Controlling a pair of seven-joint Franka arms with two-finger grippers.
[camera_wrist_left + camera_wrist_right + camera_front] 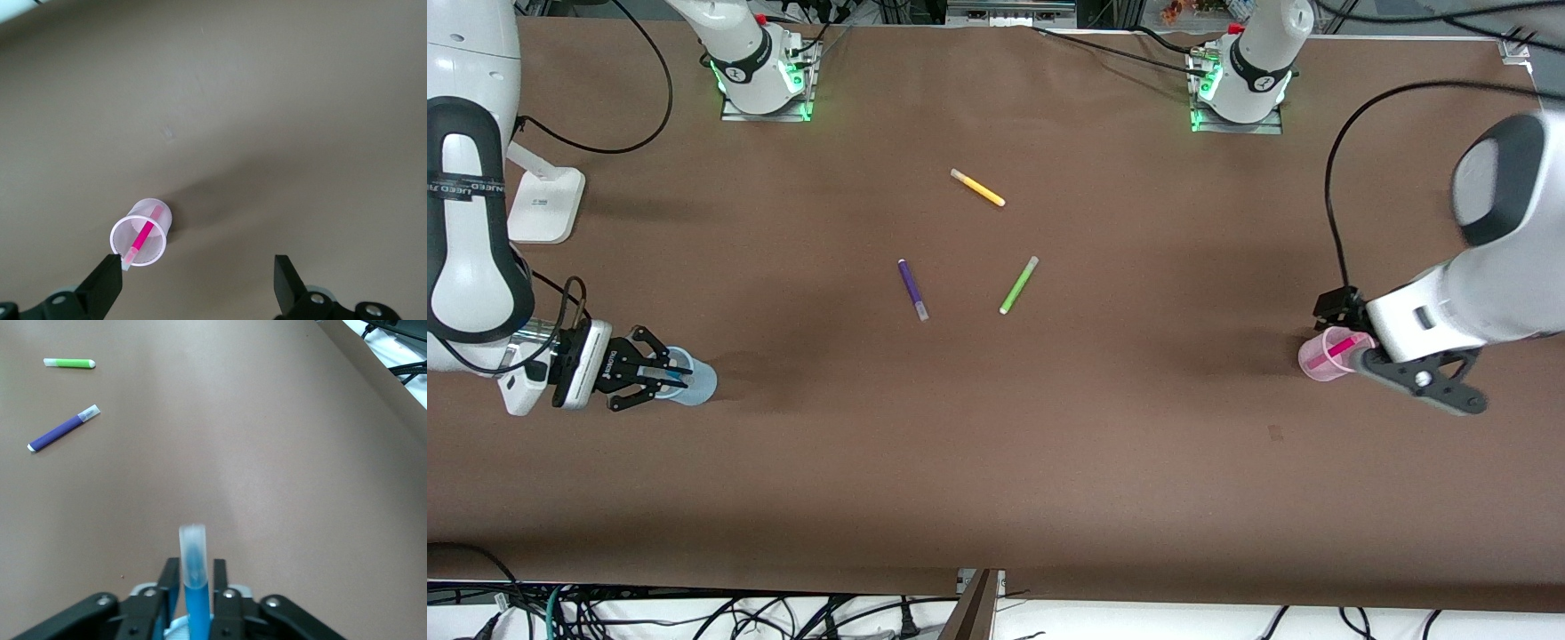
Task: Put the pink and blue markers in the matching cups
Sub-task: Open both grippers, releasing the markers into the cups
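Right gripper first: its fingers are opening around the blue marker, which stands up between them with its pale greyish cap pointing away from the wrist. Directly under those fingertips sits the pale blue cup, down at the right arm's end of the table, and the marker's lower end is hidden by the fingers, so whether it has entered the cup cannot be told. Out from that gripper, toward the middle of the table, the purple marker lies flat, and just past it the lime-green marker, the two near each other but apart. In the front view the green one lies toward the left arm's end from the purple one, and a yellow marker lies farther from the camera than both, closer to the bases. Over to the left gripper: its fingers are spread wide with nothing between them, hanging over the table at the left arm's end. One fingertip is high above the rim of the pale pink cup, and does not touch it. The cup stands upright on the brown table, and the pink marker is inside it, leaning across the cup with its pale cap resting up at the rim nearest that finger. The other finger is well clear of the cup, over bare cloth.
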